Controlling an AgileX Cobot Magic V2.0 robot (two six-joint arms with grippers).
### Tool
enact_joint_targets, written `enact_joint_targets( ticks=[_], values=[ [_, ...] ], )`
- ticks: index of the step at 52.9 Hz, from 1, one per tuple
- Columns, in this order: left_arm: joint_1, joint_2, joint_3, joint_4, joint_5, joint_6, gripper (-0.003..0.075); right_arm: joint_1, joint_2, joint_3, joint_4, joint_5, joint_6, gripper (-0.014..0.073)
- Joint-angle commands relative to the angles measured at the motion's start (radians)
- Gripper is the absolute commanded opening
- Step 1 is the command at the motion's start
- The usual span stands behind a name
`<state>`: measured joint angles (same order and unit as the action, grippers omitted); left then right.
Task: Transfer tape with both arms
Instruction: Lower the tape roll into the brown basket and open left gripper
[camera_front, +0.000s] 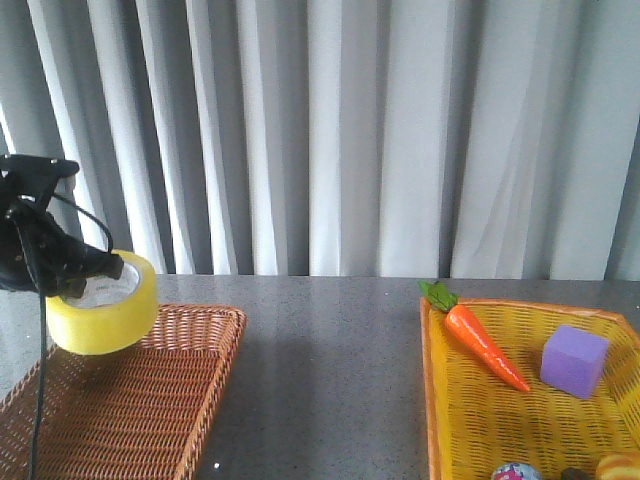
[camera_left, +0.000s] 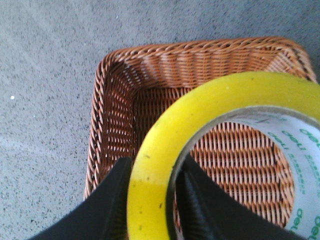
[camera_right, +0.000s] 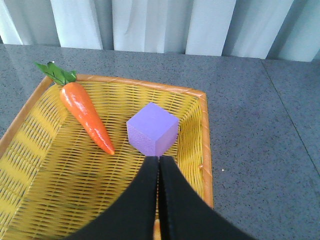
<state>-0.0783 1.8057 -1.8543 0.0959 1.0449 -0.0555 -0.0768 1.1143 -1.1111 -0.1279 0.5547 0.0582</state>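
Front view, left of frame: my left gripper (camera_front: 88, 272) pinches the tape (camera_front: 103, 305) wall; a thin grip risks slippage. Right gripper (camera_right: 159, 172) closed, empty.

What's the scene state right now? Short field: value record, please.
left gripper: shut on the tape wall, one finger inside the core, one outside
tape: yellow roll, lifted above the brown basket
right gripper: shut, empty, above the yellow basket
yellow basket contents: carrot, purple cube; more items at the front view's bottom edge, unclear
brown basket contents: nothing visible inside
handover: already made
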Motion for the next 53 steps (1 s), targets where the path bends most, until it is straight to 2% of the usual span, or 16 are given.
enact_joint_targets(
  ticks=[1, 11, 19, 36, 43, 53],
  values=[
    [0.010, -0.034, 0.033, -0.028, -0.109, -0.002, -0.0006, -0.004, -0.022, -0.029, -0.015, -0.065, -0.011, -0.0008],
    [0.007, 0.032, 0.095, -0.031, -0.141, 0.022, -0.0006, -0.004, -0.022, -0.029, -0.015, -0.067, -0.011, -0.0008],
    [0.007, 0.090, 0.096, -0.030, -0.110, 0.068, -0.0004, -0.004, -0.022, -0.029, -0.015, -0.067, -0.011, -0.0008],
    [0.006, 0.139, 0.095, -0.029, -0.114, 0.076, 0.0017, -0.004, -0.022, -0.029, -0.015, -0.066, -0.011, -0.0008],
    [0.006, 0.148, 0.095, -0.033, -0.118, 0.076, 0.0065, -0.004, -0.022, -0.029, -0.015, -0.066, -0.011, -0.0008],
    [0.006, 0.153, 0.095, -0.037, -0.113, 0.076, 0.0199, -0.004, -0.022, -0.029, -0.015, -0.066, -0.011, -0.0008]
  ],
)
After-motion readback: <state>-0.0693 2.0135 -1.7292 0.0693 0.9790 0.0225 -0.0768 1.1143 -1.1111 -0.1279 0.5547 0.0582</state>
